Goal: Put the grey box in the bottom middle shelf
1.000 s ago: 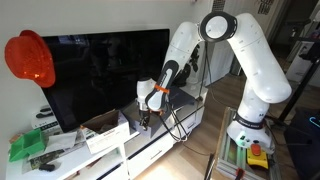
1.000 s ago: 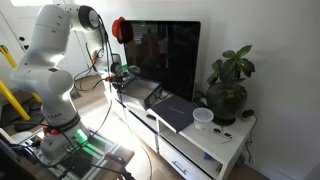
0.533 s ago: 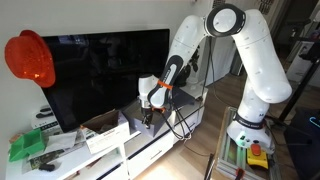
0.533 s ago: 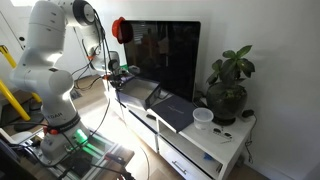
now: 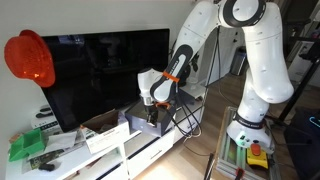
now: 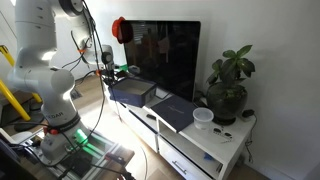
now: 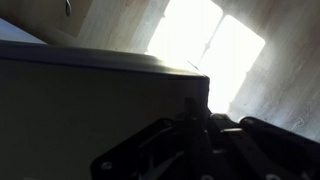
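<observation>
- One step looked done: the gripper (image 5: 152, 112) was clamped on the grey box's (image 6: 133, 91) rim, holding it just above the TV stand (image 6: 192, 158) top.
- Lowering it toward 6 o'clock, into the bottom middle shelf, was left.

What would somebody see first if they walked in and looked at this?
The huge white robot arm grabs your eye first, bending down before the big black TV. Its tool grips the grey box above the white TV stand. A bright orange-red shape hangs by the TV's top corner, while a leafy plant sits on the stand.
</observation>
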`<control>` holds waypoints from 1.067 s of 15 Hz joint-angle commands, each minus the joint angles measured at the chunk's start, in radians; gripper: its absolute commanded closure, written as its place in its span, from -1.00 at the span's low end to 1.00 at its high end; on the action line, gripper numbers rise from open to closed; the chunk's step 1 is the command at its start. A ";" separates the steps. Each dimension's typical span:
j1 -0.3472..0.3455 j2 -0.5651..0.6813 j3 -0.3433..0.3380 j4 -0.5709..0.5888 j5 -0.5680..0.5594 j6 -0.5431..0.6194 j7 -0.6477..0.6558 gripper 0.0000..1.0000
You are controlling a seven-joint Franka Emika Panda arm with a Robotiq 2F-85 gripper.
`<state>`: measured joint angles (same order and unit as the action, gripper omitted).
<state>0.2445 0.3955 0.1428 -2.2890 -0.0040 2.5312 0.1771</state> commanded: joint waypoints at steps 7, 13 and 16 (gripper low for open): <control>-0.023 -0.230 0.081 -0.158 0.214 -0.102 0.010 0.98; -0.018 -0.349 0.104 -0.238 0.387 -0.146 0.025 0.98; -0.016 -0.385 0.099 -0.264 0.449 -0.182 0.018 0.98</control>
<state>0.2380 0.0901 0.2346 -2.5032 0.3750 2.3964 0.1995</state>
